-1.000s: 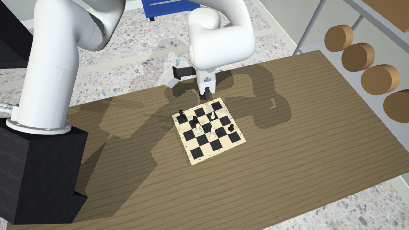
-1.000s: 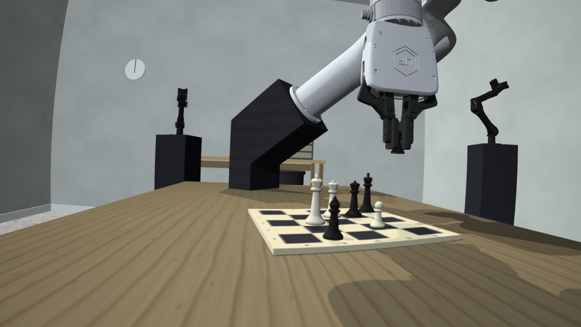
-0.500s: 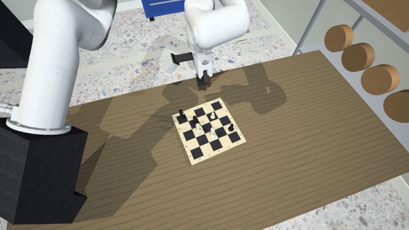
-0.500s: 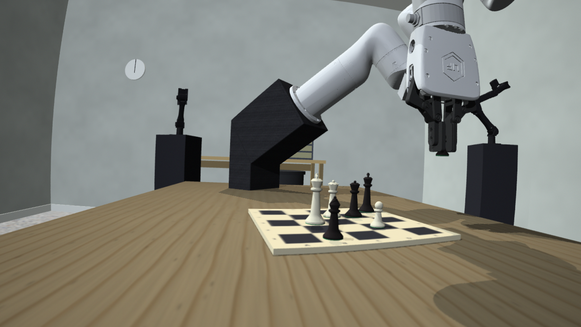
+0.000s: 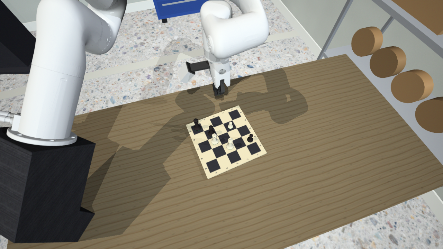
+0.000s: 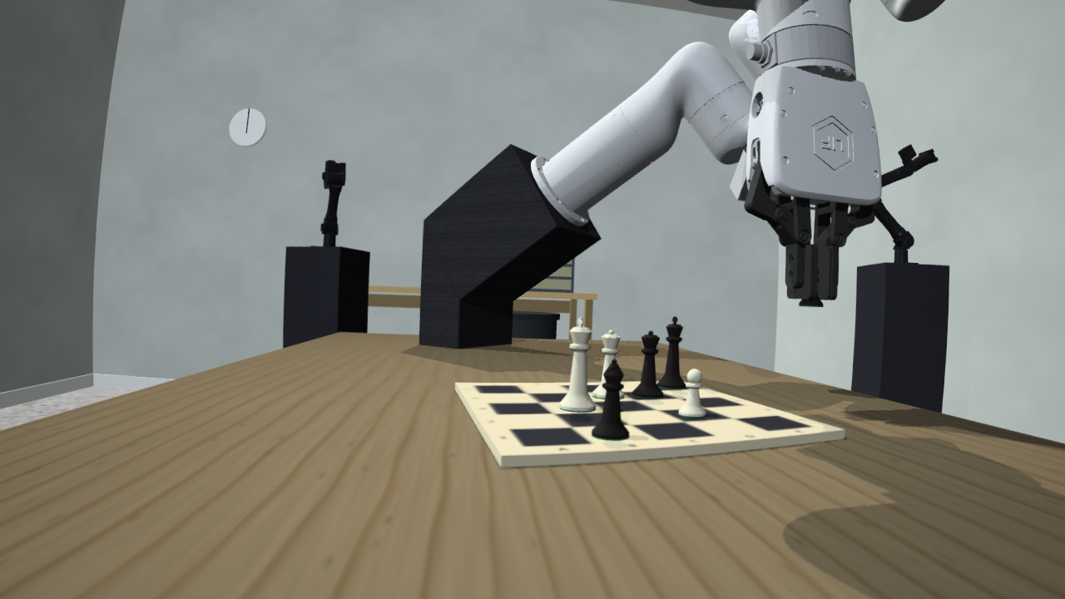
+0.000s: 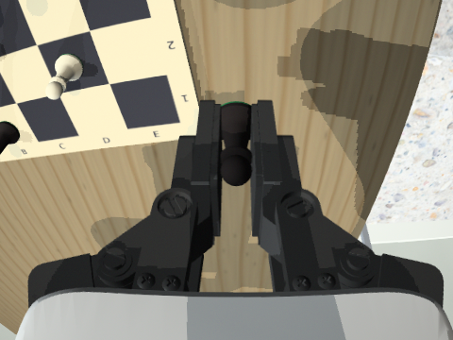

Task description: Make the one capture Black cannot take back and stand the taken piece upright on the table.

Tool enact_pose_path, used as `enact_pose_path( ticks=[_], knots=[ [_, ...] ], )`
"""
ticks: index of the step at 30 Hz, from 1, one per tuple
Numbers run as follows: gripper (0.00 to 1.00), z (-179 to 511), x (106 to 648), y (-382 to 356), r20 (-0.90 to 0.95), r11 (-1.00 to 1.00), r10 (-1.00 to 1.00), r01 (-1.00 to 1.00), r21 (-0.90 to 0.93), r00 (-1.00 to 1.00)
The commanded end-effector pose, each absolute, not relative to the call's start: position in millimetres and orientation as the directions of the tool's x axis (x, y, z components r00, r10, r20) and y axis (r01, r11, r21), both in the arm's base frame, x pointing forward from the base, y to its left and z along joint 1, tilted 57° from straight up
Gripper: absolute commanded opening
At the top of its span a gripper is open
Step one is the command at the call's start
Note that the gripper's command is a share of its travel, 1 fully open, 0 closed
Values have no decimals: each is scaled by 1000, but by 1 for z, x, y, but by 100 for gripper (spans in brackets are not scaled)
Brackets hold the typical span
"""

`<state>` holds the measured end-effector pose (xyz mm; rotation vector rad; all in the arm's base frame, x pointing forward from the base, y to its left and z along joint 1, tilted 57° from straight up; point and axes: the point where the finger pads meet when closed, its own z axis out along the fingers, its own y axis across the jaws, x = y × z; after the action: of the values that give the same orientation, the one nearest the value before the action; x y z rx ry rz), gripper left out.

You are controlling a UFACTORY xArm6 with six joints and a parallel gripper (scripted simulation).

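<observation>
End effector [image 5: 218, 92] [image 6: 811, 286] [image 7: 236, 130] grips what looks like a black pawn [image 6: 810, 303] [image 7: 235, 165].

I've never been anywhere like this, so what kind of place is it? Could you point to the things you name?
Probably a robotics lab or workshop: a big white arm [image 5: 52, 80] [image 6: 621, 145] on a black stand [image 5: 59, 188] [image 6: 476, 223], smaller black arms [image 6: 331, 200] on pedestals, and a blue cabinet [image 5: 182, 10].

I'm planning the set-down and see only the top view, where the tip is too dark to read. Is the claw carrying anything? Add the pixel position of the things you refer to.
Observer: Yes, the wrist view shows the claw [image 5: 219, 92] [image 6: 811, 292] [image 7: 236, 130] shut on a black pawn [image 6: 810, 303] [image 7: 236, 171].

Operator: Which way does its base point?

Observer: Down; in the exterior view the base pokes out below the claw, well above the table [image 5: 297, 173] [image 6: 298, 477] [image 7: 94, 189].
</observation>
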<state>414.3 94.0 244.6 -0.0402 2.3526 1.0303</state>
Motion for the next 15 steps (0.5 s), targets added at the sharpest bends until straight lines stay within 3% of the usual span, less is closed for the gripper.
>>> enact_pose_path(
  ticks=[1, 15],
  knots=[
    [0, 237, 422, 104, -510, 703, 192, -245, 667, -839],
    [0, 207, 449, 142, -510, 703, 192, -245, 667, -839]
  ],
)
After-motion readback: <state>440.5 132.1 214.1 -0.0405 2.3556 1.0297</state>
